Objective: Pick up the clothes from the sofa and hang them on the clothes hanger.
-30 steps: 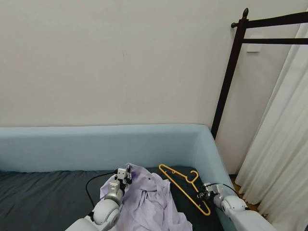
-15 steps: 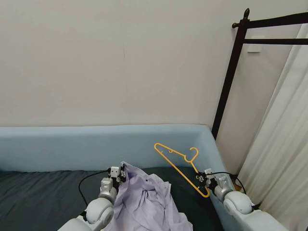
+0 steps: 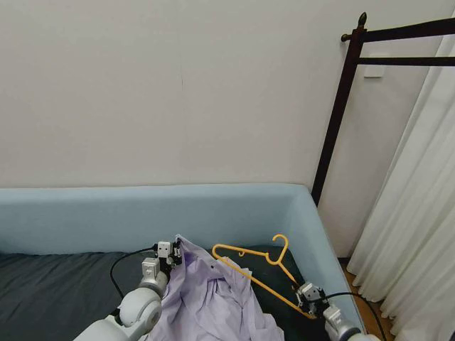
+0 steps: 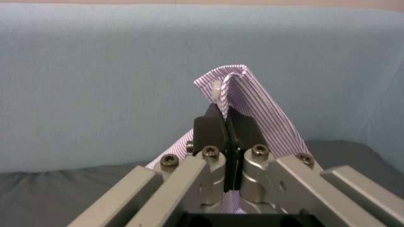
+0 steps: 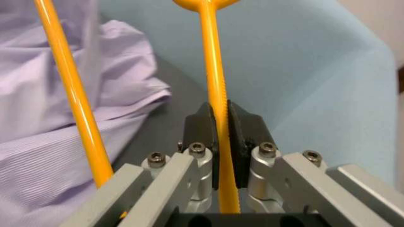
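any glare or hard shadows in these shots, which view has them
Head view: soft, even light on the wall, no hard shadows on the sofa. Right wrist view: a faint sheen runs along the orange hanger held in the right claw. Left wrist view: no glare on the shirt pinched by the left claw.

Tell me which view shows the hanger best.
Head view: the whole hanger, hook and both arms, by the shirt. The right wrist view gives a close-up of two bars, one clamped in the right hand. The left wrist view faces the shirt pinched in the left hand.
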`<state>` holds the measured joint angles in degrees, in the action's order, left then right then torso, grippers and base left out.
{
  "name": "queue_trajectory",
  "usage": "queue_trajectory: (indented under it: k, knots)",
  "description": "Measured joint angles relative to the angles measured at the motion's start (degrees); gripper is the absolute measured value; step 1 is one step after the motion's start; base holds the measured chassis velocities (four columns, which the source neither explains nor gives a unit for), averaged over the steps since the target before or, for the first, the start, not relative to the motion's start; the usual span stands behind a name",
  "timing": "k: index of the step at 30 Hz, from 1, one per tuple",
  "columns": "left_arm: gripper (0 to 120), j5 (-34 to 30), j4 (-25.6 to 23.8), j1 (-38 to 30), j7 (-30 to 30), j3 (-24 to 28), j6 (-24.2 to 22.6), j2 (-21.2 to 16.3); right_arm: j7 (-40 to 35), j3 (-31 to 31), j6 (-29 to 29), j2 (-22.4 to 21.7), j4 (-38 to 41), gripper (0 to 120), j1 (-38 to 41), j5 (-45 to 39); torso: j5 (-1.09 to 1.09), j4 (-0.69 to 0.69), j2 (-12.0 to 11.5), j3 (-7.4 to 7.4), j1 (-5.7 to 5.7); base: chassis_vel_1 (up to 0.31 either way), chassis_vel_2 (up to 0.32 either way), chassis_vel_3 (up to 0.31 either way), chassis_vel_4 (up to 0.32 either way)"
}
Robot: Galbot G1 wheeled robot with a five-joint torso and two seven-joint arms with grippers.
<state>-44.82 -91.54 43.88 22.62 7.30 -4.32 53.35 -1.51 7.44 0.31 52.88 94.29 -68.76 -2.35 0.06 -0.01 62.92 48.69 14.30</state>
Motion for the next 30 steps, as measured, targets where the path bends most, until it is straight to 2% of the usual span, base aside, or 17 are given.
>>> queue_trajectory:
  k: [3,9,22,30]
  knots:
    - [0,-0.5,-1.1,0.3,0.0,-0.1,-0.7,-0.2,0.4,-0.9,0.7,1.3,0.4,5,-1.6,3.7,0.00,-0.01,0.0,0.00,0.00,0.000,0.000,0.000,0.000]
    - [0,-0.9,-3.1,1.3,0.0,-0.1,-1.5,-0.6,-1.1,-3.6,1.5,2.6,0.2,5,-1.3,6.0,0.00,0.00,0.0,0.00,0.00,0.000,0.000,0.000,0.000]
    - [0,-0.1,-6.5,4.6,0.0,-1.1,-2.2,-0.8,-7.1,-9.6,0.6,4.7,-3.4,5,7.3,5.5,-0.01,0.00,0.0,0.01,0.01,0.000,0.000,0.000,0.000]
    - [0,0.0,-9.0,5.1,0.7,-1.0,-3.0,-0.3,-9.8,-12.3,0.6,7.0,-7.0,5,10.9,10.1,0.00,-0.01,0.0,0.01,0.01,0.000,0.000,0.000,0.000]
